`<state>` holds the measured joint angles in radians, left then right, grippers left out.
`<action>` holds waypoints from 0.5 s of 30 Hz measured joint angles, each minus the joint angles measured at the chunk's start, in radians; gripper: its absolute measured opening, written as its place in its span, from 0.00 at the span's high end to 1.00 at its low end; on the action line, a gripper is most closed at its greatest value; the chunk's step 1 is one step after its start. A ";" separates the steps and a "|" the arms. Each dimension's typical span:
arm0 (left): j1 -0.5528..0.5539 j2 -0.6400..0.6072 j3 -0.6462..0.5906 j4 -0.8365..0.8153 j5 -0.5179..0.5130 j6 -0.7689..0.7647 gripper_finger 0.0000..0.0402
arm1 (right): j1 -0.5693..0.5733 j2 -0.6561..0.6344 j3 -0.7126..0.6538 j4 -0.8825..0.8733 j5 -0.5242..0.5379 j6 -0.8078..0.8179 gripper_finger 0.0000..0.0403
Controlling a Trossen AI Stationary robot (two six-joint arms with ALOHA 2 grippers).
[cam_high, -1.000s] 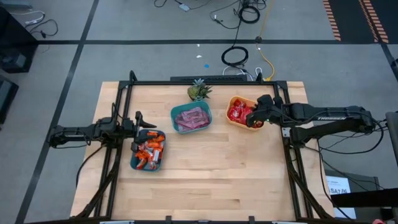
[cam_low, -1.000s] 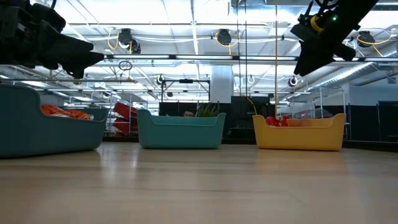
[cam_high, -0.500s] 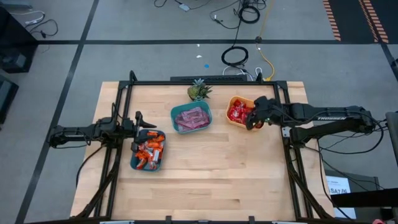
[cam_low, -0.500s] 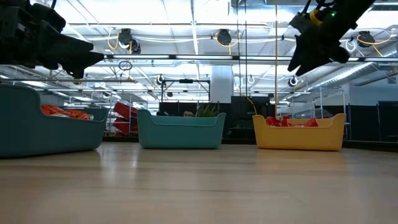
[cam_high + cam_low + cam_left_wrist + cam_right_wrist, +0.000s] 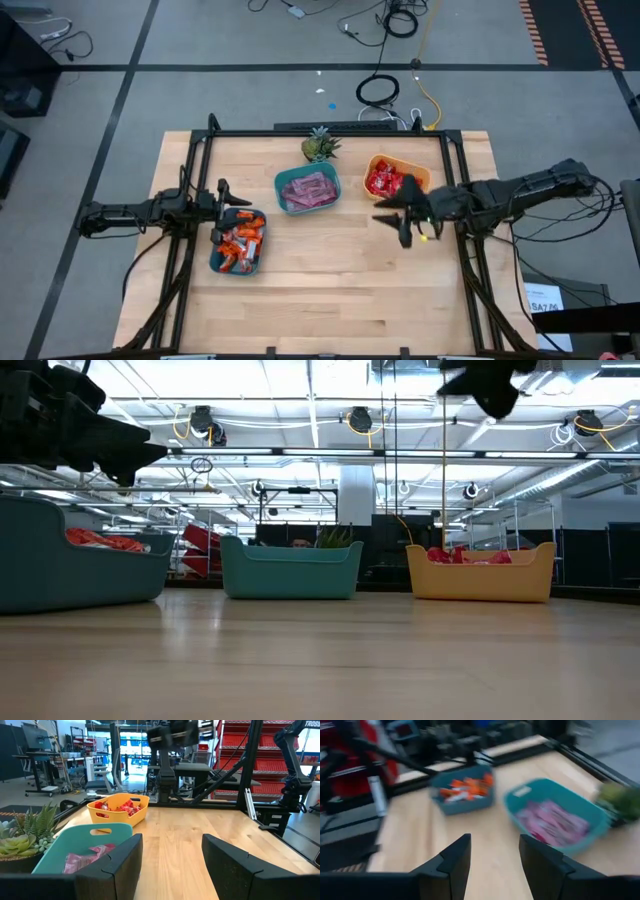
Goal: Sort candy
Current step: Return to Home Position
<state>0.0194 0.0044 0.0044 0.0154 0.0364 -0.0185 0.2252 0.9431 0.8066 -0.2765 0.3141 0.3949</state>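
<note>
Right gripper (image 5: pixel 495 842): over table (image 5: pixel 330 290), near yellow bowl (image 5: pixel 416 172); fingers apart, empty.
Left gripper (image 5: pixel 171 840): by blue bowl (image 5: pixel 216 262); fingers apart, empty.
Candy (image 5: pixel 383 181): in bowls.

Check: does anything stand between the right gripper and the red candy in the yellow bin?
Nothing visible does. The right gripper, open, hangs over bare table beside the yellow bin holding the red candy.

Matt wood table (image 5: pixel 330 290); 3 smooth plastic bins (image 5: pixel 290 572); shiny-wrapped candy (image 5: pixel 238 243)
</note>
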 joint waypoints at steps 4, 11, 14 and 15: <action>0.000 0.000 0.000 0.000 0.000 0.000 0.47 | 0.099 0.021 0.000 0.038 0.002 -0.060 0.61; 0.000 0.000 0.000 0.000 0.000 0.000 0.47 | 0.192 0.044 0.000 -0.034 -0.001 -0.137 0.61; 0.000 0.000 0.000 0.000 0.000 0.000 0.47 | 0.200 0.029 0.000 -0.040 0.006 -0.155 0.61; 0.000 0.000 0.000 0.000 0.000 0.000 0.47 | 0.201 0.018 0.000 -0.041 0.026 -0.156 0.61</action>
<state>0.0193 0.0044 0.0040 0.0154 0.0364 -0.0185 0.4267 0.9613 0.8066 -0.3180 0.3399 0.2385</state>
